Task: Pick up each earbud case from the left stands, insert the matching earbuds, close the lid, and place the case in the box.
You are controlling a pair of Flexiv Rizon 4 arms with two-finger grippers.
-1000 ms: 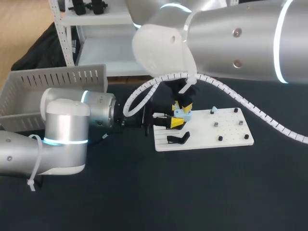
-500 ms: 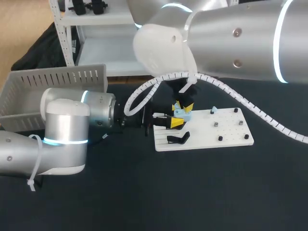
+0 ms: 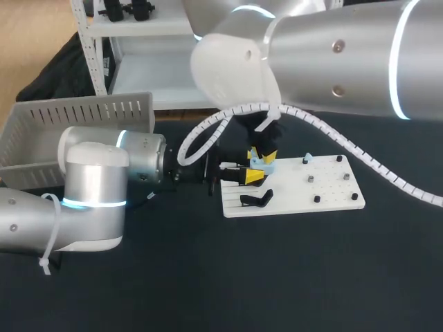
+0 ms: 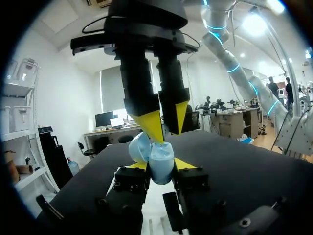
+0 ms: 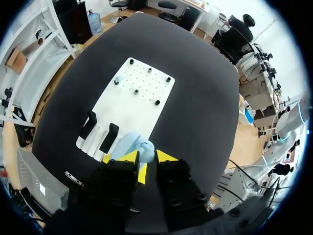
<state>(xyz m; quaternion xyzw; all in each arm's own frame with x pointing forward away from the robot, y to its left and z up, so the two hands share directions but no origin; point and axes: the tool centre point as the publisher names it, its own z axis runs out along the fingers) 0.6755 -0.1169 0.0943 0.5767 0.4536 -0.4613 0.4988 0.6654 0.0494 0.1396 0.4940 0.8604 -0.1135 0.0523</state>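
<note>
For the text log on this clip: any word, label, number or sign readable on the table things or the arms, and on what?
None. No print shows on the earbud case, the white stand board, the box, the left hand or the right hand in any view.

1. A black table (image 3: 208,277) is being seen from above, its dark top being shown across the whole foreground.
2. A white perforated board (image 3: 332,190) is being borne flat by the table, at about 2 o'clock from the middle of the visible top.
3. Small black pegs (image 3: 316,198) are being held upright in the board, being grouped toward its 3 o'clock half.
</note>
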